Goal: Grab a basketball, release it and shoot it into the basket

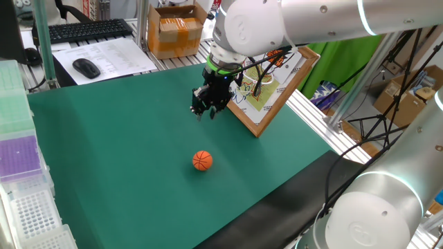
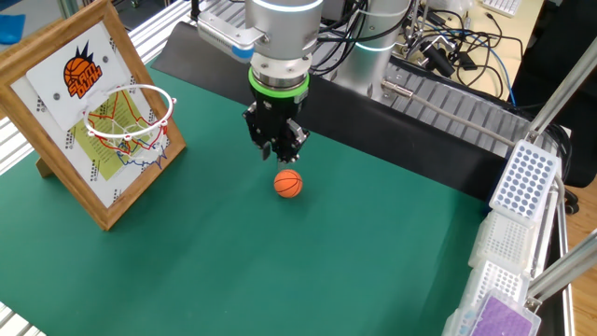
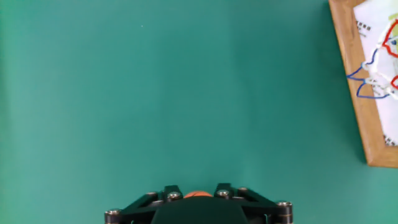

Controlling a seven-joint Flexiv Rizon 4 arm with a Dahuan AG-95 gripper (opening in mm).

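The basketball is a small orange ball with black seams, lying free on the green mat. It also shows in the other fixed view. My gripper hangs above the mat, a little above and beside the ball, and holds nothing; its jaws look apart. In the hand view only an orange sliver of the ball shows, between the finger bases. The basket is a white hoop with net on a wood-framed backboard, which leans at the mat's edge, and its corner shows in the hand view.
A brown cardboard box, a keyboard and a mouse lie beyond the mat. Pipette-tip racks stand at one side. The lower part of my silver arm is at the front right. Aluminium frame posts ring the table.
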